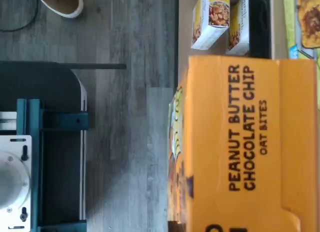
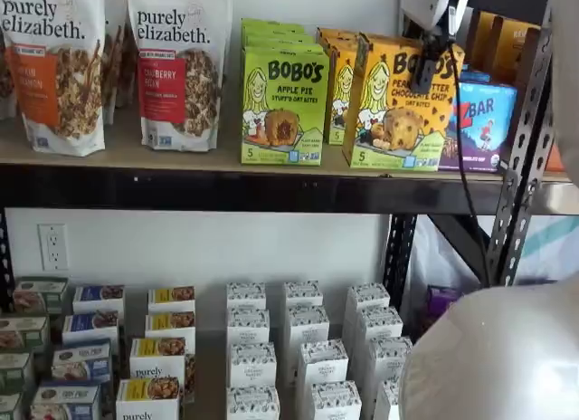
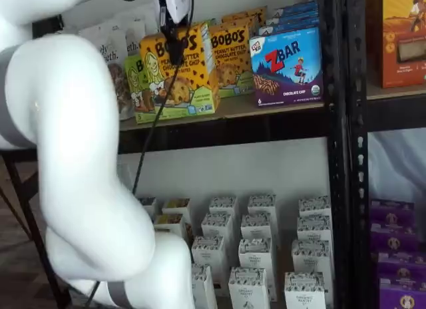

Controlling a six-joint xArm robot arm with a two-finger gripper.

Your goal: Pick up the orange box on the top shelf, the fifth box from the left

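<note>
The orange box (image 2: 398, 103) stands tilted at the front edge of the top shelf (image 2: 181, 189), between a lime-green Bobo's box (image 2: 282, 103) and a blue ZBar box (image 2: 479, 121). It also shows in a shelf view (image 3: 180, 76), forward of a like orange box (image 3: 229, 52). My gripper (image 2: 425, 69) comes down from above with a black finger across the box's front face, also in a shelf view (image 3: 174, 46). It is shut on the orange box. The wrist view shows the box's top panel (image 1: 240, 142) close up, lettered "Peanut Butter Chocolate Chip".
Granola bags (image 2: 54, 67) stand at the shelf's left. A black perforated upright (image 2: 520, 148) rises just right of the ZBar box. Several small white boxes (image 2: 298, 348) fill the lower shelf. My white arm (image 3: 80, 156) fills the left foreground.
</note>
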